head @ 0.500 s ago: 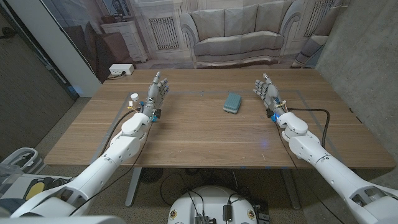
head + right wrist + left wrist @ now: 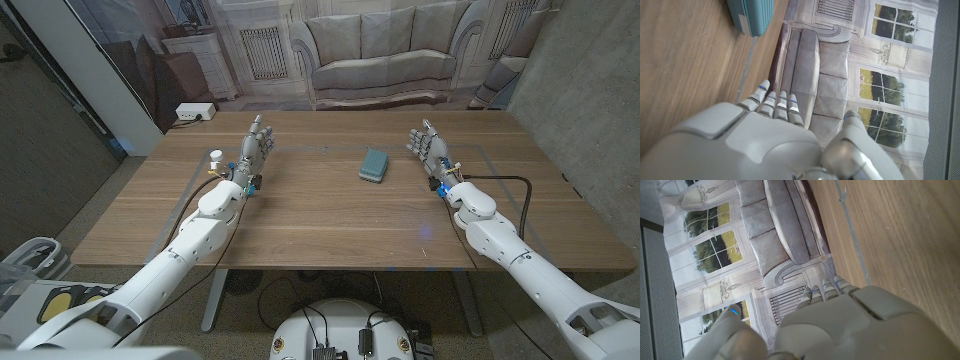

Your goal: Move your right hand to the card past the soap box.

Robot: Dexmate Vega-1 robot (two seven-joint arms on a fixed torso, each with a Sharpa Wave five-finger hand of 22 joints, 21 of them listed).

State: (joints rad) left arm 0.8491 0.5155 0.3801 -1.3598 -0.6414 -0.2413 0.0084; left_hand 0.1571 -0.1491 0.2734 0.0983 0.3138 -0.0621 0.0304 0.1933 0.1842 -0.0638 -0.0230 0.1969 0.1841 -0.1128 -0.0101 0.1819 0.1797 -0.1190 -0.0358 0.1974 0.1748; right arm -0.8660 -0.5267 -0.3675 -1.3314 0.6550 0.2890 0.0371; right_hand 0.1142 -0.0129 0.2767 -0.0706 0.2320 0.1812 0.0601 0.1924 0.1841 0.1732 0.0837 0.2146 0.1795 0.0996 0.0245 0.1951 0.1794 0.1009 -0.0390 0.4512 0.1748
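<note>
The teal soap box (image 2: 374, 165) lies on the wooden table (image 2: 320, 220) a little right of the frame's centre in the head view, in the upper half of the tabletop, touching neither hand; in the right wrist view it sits at the top of the picture (image 2: 751, 15), one pale end facing the camera. No card can be made out on the table (too small or hidden, if it is there at all).

The right hand (image 2: 428, 146) stands at the right of the soap box, near it but apart, fingers extended and loosely spread, holding nothing. The right wrist view shows the palm side of this hand (image 2: 755, 140) with its fingertips (image 2: 771, 102) reaching toward the table's far edge.

The left hand (image 2: 254, 147) is in the upper left part of the tabletop, well apart from the soap box, fingers likewise extended and empty. Just left of it stands a small white object (image 2: 215, 156), too small to identify.

A white power strip (image 2: 194, 112) lies on the table's upper left corner, before a backdrop printed with a sofa (image 2: 385, 45) and windows.
</note>
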